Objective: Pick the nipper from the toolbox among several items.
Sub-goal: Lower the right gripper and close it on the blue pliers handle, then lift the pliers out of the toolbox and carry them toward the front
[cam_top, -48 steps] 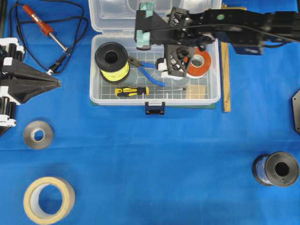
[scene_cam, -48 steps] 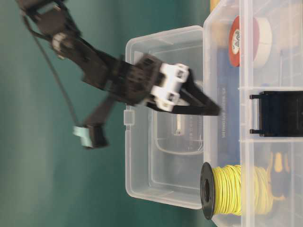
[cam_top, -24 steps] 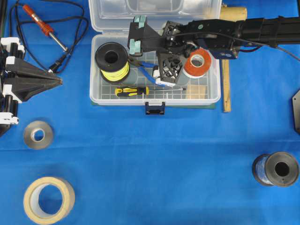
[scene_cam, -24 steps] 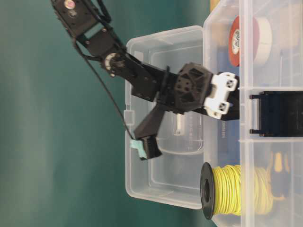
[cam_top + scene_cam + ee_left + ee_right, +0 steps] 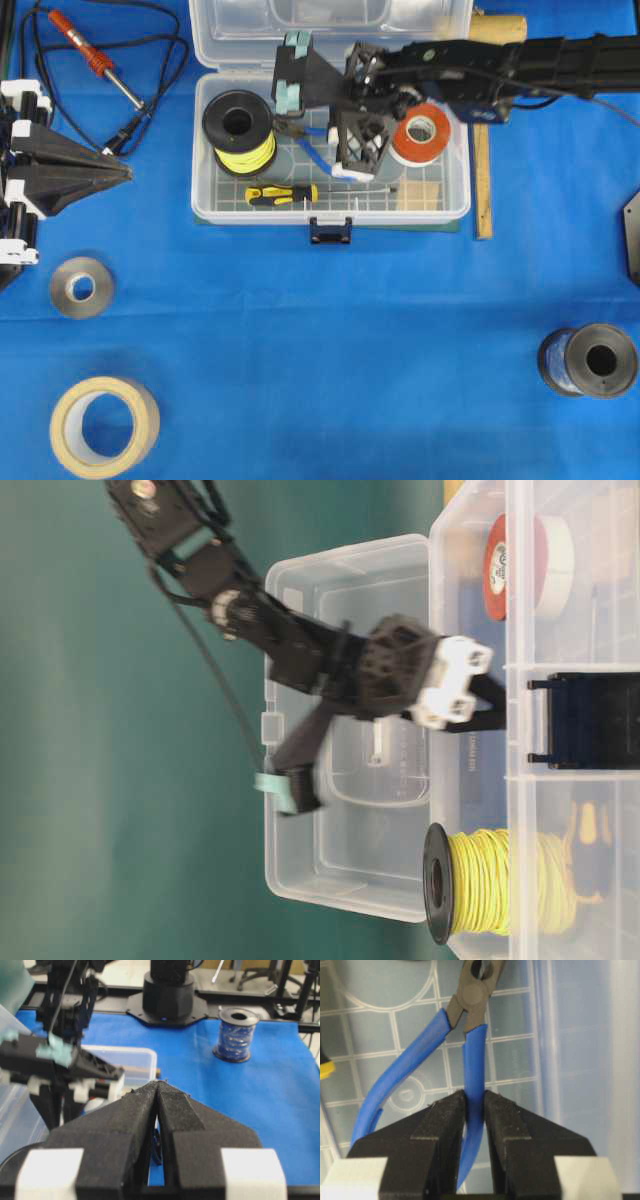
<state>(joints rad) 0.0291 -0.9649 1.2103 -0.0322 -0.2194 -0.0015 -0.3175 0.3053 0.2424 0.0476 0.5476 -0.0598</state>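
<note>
The clear toolbox (image 5: 420,213) stands open at the top middle, also in the table-level view (image 5: 470,550). The nipper (image 5: 312,140), with blue handles and dark jaws, lies on its grid floor beside the yellow wire spool (image 5: 238,130). My right gripper (image 5: 338,160) reaches down into the box and is shut on one blue handle of the nipper (image 5: 474,1075); the other handle curves free toward the front. The screwdriver (image 5: 285,194), tape roll (image 5: 422,133) and wood block (image 5: 420,193) lie around it. My left gripper (image 5: 125,175) is shut and empty at the left edge.
A red soldering iron (image 5: 95,60) with black cable lies at the top left. A grey roll (image 5: 82,287) and a masking tape roll (image 5: 103,425) lie at the lower left. A dark spool (image 5: 590,362) stands at the lower right. A wooden mallet (image 5: 482,170) flanks the box.
My right gripper has come down into the toolbox onto the nipper's handles, where it now grips one. The left arm has not moved.
</note>
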